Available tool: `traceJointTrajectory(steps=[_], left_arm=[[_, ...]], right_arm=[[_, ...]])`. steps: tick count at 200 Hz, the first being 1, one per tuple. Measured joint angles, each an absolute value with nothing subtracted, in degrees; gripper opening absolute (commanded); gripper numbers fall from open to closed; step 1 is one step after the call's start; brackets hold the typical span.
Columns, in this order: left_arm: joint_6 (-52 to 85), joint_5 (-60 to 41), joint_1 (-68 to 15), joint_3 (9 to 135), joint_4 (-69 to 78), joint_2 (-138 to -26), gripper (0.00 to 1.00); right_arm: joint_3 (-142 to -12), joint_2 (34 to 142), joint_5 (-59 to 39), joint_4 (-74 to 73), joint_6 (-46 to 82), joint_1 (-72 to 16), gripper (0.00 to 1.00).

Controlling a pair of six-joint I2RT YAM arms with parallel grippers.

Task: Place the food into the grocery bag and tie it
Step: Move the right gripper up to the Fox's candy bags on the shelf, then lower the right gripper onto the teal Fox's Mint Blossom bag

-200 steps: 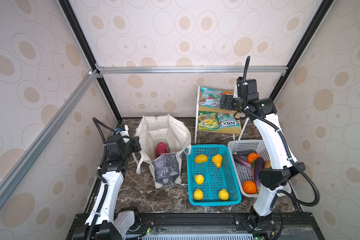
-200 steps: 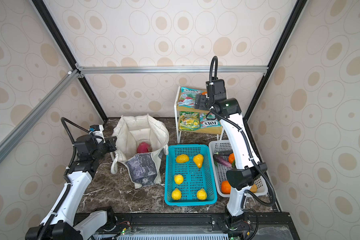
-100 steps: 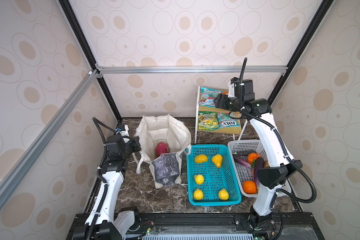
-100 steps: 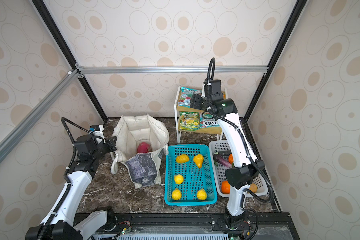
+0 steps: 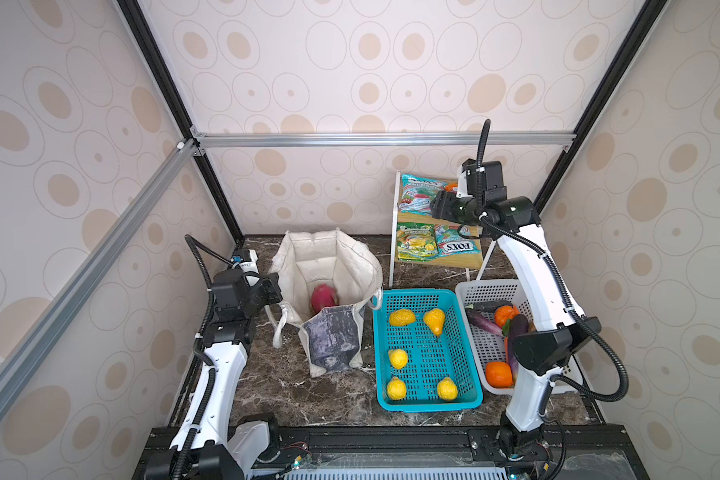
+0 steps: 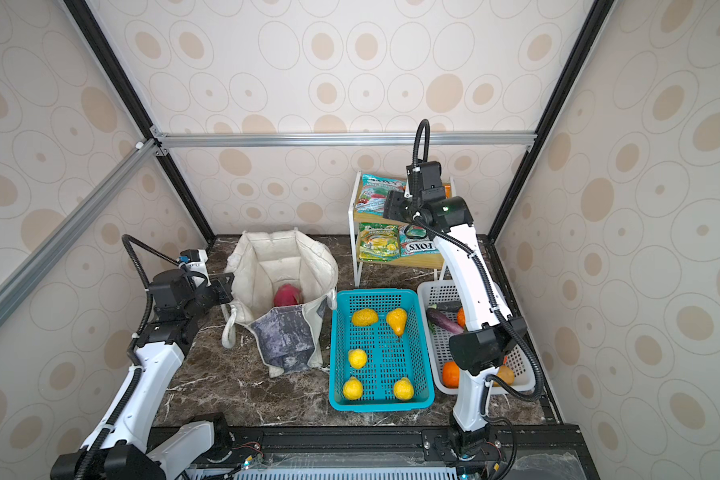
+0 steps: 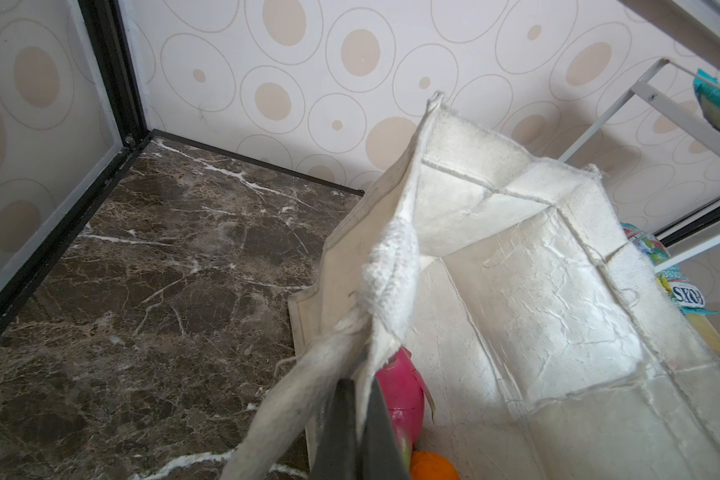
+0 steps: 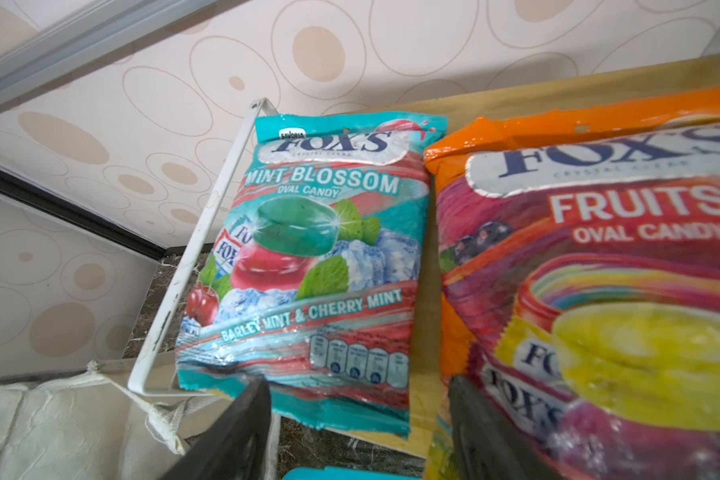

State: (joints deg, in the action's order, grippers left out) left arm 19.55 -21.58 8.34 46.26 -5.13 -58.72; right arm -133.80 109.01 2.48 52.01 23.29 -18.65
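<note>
The grocery bag (image 5: 329, 257) (image 6: 283, 266) stands open on the marble floor with a pink dragon fruit (image 5: 324, 297) (image 7: 400, 390) and an orange (image 7: 433, 467) inside. My left gripper (image 5: 272, 289) (image 7: 360, 419) is shut on the bag's left rim, beside a strap handle. My right gripper (image 5: 435, 205) (image 8: 354, 399) is up at the top shelf. Its jaws stand apart on either side of the near edge of a teal packet (image 5: 416, 195) (image 8: 316, 266). One finger overlaps that packet's corner. An orange packet (image 8: 599, 249) lies right beside it.
The white wire shelf (image 5: 393, 232) holds two more packets (image 5: 416, 247) on its lower board. A teal basket (image 5: 429, 405) of yellow fruit sits right of the bag. A white basket (image 5: 474, 291) with eggplants (image 5: 483, 322) and an orange (image 5: 499, 374) lies under my right arm.
My right gripper has swung left along the top shelf to the teal packet, and its jaws have narrowed. The left arm and the bag have not moved.
</note>
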Motion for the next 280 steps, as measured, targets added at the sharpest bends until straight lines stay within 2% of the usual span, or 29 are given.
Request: traceJointTrajectory(steps=[86,194,209,220,253,280], left_arm=[[19.62,-21.78,8.34,46.26,-5.13,-58.72,0.0],[19.66,-21.8,8.34,46.26,-5.13,-58.72,0.0],[19.66,-21.8,8.34,46.26,-5.13,-58.72,0.0],[19.66,-21.8,8.34,46.26,-5.13,-58.72,0.0],[19.66,-21.85,8.34,46.26,-5.1,-58.72,0.0],[19.66,-21.93,8.34,46.26,-5.1,-58.72,0.0]], right_arm=[[-130.89,107.39,1.23,50.28,24.18,-19.64,0.62],[-126.89,107.24,1.63,47.66,25.3,-19.92,0.6],[-126.45,107.24,1.72,46.89,25.61,-19.92,0.55],[-125.91,107.22,1.74,46.17,26.0,-19.92,0.48],[-122.63,105.89,1.72,43.66,26.87,-19.9,0.15],[-120.11,103.85,1.26,42.63,27.86,-19.88,0.07]])
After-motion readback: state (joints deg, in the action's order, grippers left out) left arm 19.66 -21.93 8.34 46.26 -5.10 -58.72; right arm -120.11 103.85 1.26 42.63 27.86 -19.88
